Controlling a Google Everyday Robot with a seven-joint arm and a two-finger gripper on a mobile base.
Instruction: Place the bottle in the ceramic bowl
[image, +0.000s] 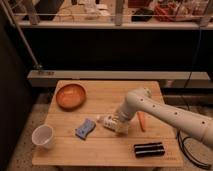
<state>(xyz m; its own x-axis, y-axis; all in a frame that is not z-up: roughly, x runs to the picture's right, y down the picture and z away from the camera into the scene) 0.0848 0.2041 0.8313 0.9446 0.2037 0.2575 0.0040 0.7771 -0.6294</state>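
**Tool down at the bottle, bowl waiting at the back left**

The arm reaches in from the right and the tool (116, 123) sits low over the middle of the desk (105, 92), right at the bottle (104, 119). Whether the tool is released or clenched on it cannot be told here.

The bottle appears to lie on its side on the desk, between the blue sponge (85, 128) and the carrot (141, 120). Only its left part shows past the tool. Its long axis seems to run roughly left to right, tipped a little, with the visible end toward the sponge. That end carries the cap.

The step in hand looks like the pickup. To do it well, the grip should cross the bottle's short width near its middle, so it does not swing when raised. The lift should go straight up and high enough to pass the rim. Then it should travel left and back to the bowl (70, 96), which is well apart from the bottle. A bottle on its side may roll, so a firm hold before lifting matters, and it should be let go low over the bowl's centre.
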